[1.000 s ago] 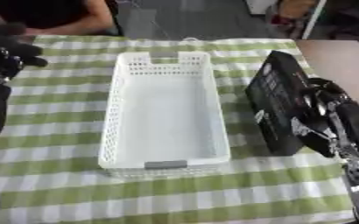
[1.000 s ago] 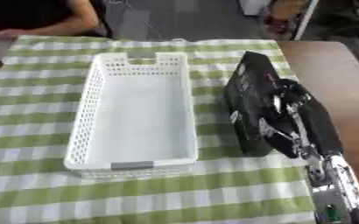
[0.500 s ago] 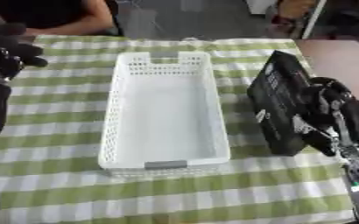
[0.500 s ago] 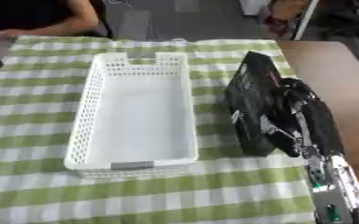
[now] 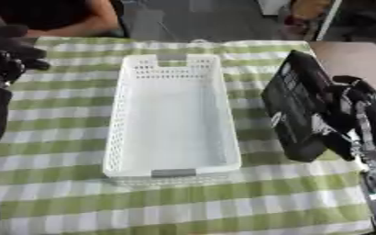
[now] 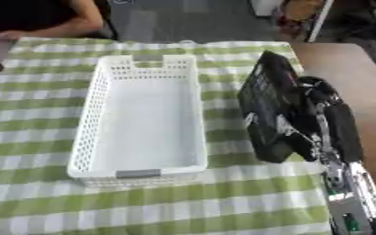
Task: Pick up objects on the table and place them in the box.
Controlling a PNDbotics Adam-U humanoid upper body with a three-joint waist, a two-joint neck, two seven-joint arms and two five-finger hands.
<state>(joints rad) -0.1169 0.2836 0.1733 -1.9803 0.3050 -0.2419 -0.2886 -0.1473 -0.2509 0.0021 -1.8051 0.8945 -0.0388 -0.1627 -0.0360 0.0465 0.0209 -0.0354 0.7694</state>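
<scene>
A flat black box-like object [image 5: 300, 108] with pale markings stands tilted on its edge to the right of the white perforated basket [image 5: 119, 137]. My right hand [image 5: 353, 114] is shut on it, fingers wrapped around its right side, and holds it just above the green-and-white checked cloth. The basket is empty inside. My left hand [image 5: 5, 55] hovers at the far left edge of the left eye view, fingers extended, holding nothing.
The brown bare tabletop [image 6: 344, 69] shows beyond the cloth's right edge. A person's arm [image 6: 55, 25] rests at the far end of the table. Open cloth lies in front of the basket.
My right hand has lifted and tipped the black object slightly more upright. The left hand stays where it was.
</scene>
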